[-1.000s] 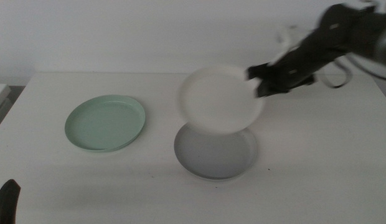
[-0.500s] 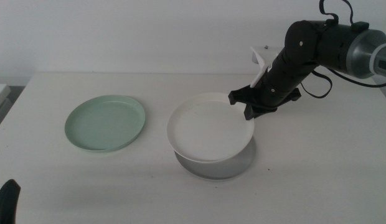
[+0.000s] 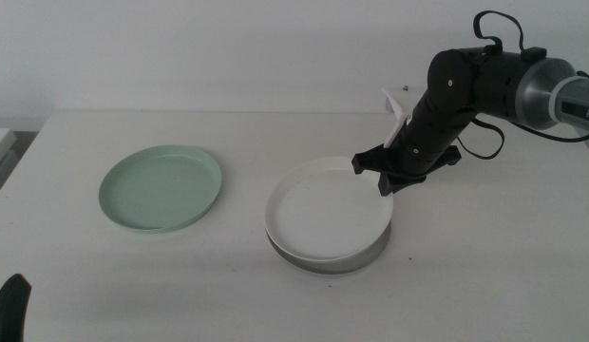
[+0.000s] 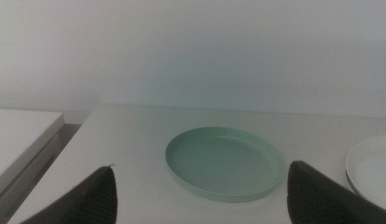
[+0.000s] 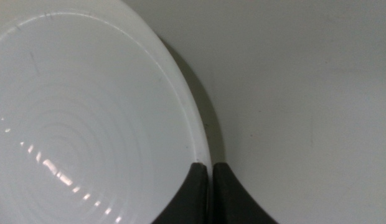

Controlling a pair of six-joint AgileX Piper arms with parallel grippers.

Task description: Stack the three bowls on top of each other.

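- Left gripper [image 4: 199, 205] waits at the near left table edge, jaws wide apart and empty.
- Green bowl [image 3: 161, 186] sits alone on the left, untouched.
- White bowl [image 3: 328, 209] lies on the grey bowl [image 3: 323, 261], slightly off-centre.
- Right gripper [image 3: 382, 176] pinches the white rim; let go gently, then lift straight up.
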